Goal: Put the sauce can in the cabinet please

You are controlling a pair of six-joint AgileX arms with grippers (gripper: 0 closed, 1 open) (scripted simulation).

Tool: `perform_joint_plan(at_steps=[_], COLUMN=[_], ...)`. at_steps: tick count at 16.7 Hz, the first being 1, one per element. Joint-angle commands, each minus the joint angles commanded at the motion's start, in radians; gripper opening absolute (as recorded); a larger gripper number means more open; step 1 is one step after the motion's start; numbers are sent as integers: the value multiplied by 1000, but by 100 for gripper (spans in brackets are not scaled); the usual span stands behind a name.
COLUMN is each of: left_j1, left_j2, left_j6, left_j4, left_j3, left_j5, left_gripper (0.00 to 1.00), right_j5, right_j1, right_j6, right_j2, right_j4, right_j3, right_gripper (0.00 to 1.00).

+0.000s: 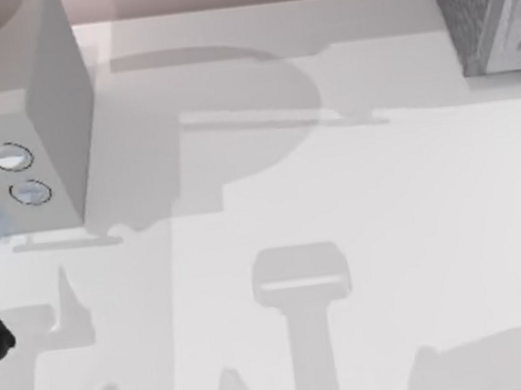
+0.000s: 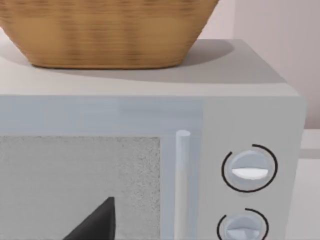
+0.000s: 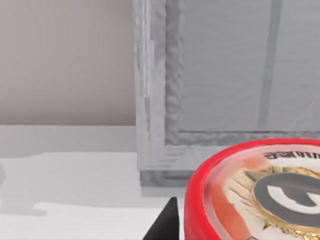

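A: Where's the sauce can?

B: Right up against my right hand in the right wrist view, lying over so its printed round end faces the camera. A dark finger shows just beside it; whether the hand is closed on the can I cannot tell.

A: And the cabinet?

B: Straight ahead of the can, grey front near, standing at the far right of the surface. The right arm is the nearer one.

A: The left hand?

B: Facing the microwave with the basket on top; its grip I cannot tell
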Motion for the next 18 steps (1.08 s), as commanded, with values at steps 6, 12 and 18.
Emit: perform_joint_plan(at_steps=[6, 12, 18], left_j1=[0, 0, 0], left_j2=[0, 0, 0], left_j6=[0, 0, 0], left_j4=[0, 0, 0], left_j3=[0, 0, 0], left_j5=[0, 0, 0], left_gripper=[100, 100, 100], right_j5=[13, 54, 92], right_j1=[18, 54, 92], right_j6=[6, 6, 6], right_j2=[97, 395, 630], right_j4=[-49, -160, -239], right_j3=[95, 505, 876], right_gripper=[0, 0, 0])
